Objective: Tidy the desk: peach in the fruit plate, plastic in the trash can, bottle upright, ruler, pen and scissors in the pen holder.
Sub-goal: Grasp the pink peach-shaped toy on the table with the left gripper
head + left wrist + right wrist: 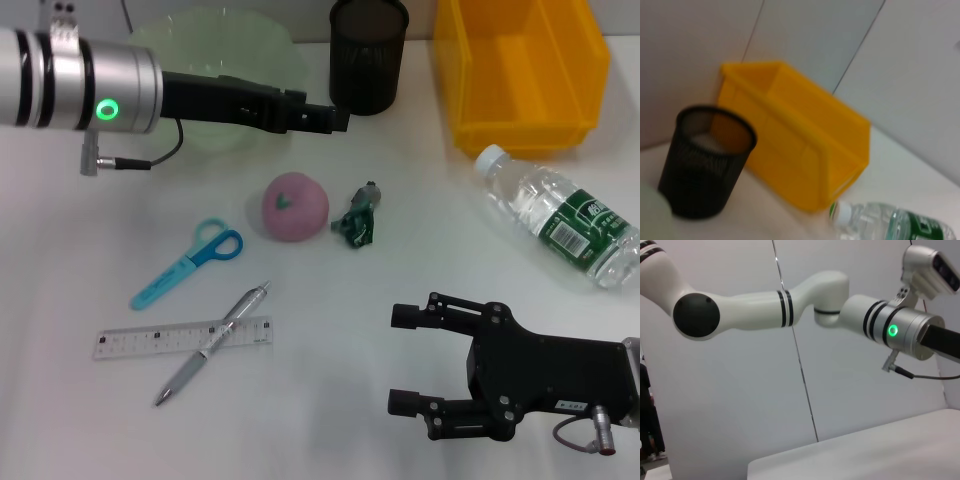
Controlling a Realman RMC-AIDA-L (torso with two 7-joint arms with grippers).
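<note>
Pink peach sits mid-surface, green fruit plate just behind. Left claw hovers above, can't tell if fingers apart. Move over and down onto peach, grip gently. Right claw parked near front edge, fingers apart.

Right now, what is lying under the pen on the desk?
The pen lies across the clear ruler, which rests flat on the desk. The ruler's strip beneath the pen is covered.

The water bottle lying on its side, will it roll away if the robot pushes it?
Probably. The clear plastic water bottle with a white cap and green label lies on its round side on the smooth white table, so a nudge could roll it. It looks mostly empty, so likely light and squashy.
</note>
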